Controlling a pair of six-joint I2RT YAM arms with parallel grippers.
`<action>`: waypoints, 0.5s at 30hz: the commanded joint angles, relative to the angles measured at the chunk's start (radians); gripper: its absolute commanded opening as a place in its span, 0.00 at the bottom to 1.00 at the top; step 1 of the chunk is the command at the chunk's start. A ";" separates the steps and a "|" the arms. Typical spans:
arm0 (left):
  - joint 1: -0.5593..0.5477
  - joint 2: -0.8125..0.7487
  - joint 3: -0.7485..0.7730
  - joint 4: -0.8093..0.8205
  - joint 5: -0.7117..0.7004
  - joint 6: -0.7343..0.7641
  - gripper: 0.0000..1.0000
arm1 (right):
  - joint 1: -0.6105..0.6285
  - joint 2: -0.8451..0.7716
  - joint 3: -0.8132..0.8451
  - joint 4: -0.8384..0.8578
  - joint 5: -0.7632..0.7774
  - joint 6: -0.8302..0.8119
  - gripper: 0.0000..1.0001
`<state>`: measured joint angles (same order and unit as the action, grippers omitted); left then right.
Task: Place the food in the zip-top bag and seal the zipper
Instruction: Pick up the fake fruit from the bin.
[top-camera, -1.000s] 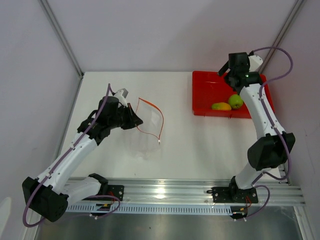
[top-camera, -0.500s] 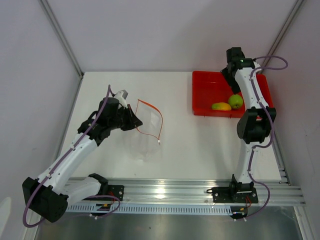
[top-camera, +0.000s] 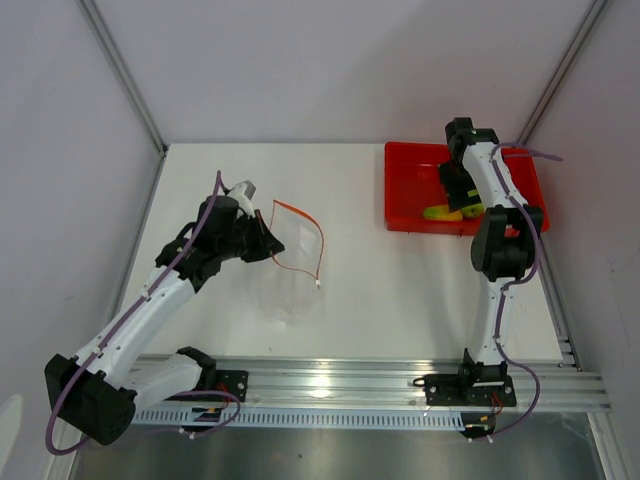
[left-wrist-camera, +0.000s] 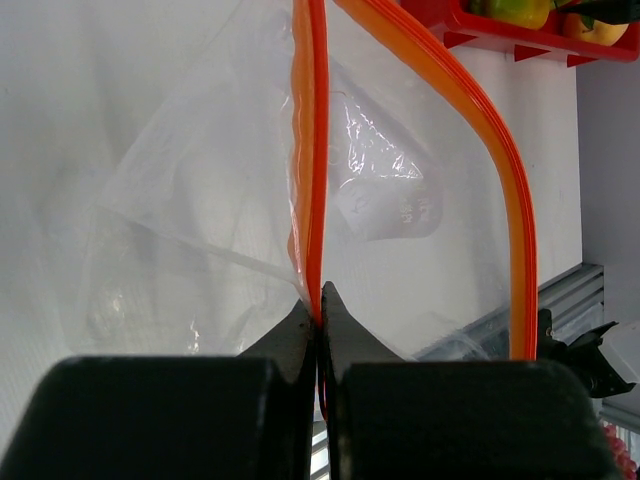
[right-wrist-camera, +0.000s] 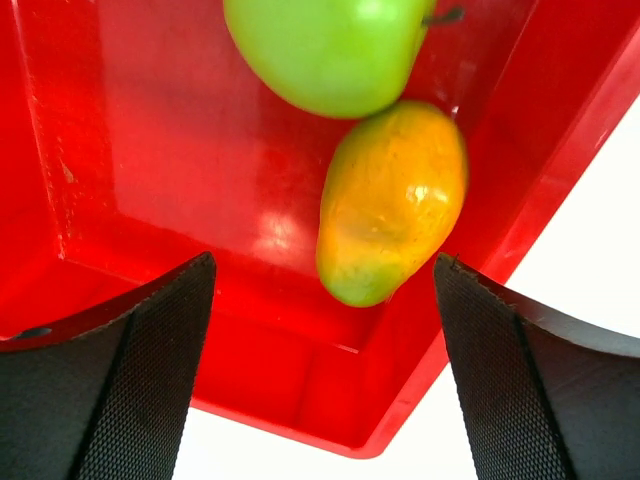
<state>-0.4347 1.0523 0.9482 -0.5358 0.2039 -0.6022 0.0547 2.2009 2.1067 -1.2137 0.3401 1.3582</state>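
A white table (top-camera: 380, 290) fills the top view, closed in by pale wall panels. At its upper right sits a red rectangular plastic tray (top-camera: 410, 185). Left of centre is the clear, floppy zip-top bag (top-camera: 290, 285), its mouth gaping. The left gripper (left-wrist-camera: 318, 310) is pinched tight on one lip of the thin orange-red zipper strip (left-wrist-camera: 310, 150); the other lip bows away to the right. In the right wrist view, the right gripper (right-wrist-camera: 322, 265) hangs over the tray, fingers spread wide either side of the oblong yellow-green mango (right-wrist-camera: 390, 205), not touching it. The round green apple (right-wrist-camera: 320, 50) touches the mango at the top of the frame.
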 joint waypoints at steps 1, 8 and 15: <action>-0.004 -0.012 0.001 0.000 -0.015 -0.008 0.01 | 0.004 0.002 -0.001 0.005 -0.029 0.081 0.89; -0.004 -0.006 0.001 0.003 -0.017 -0.010 0.01 | 0.004 0.008 -0.022 -0.003 -0.016 0.105 0.89; -0.004 0.009 0.000 0.003 -0.008 -0.018 0.01 | 0.002 0.014 -0.039 -0.041 -0.047 0.139 0.89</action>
<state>-0.4347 1.0561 0.9482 -0.5404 0.1940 -0.6029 0.0570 2.2021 2.0754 -1.2182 0.2962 1.4452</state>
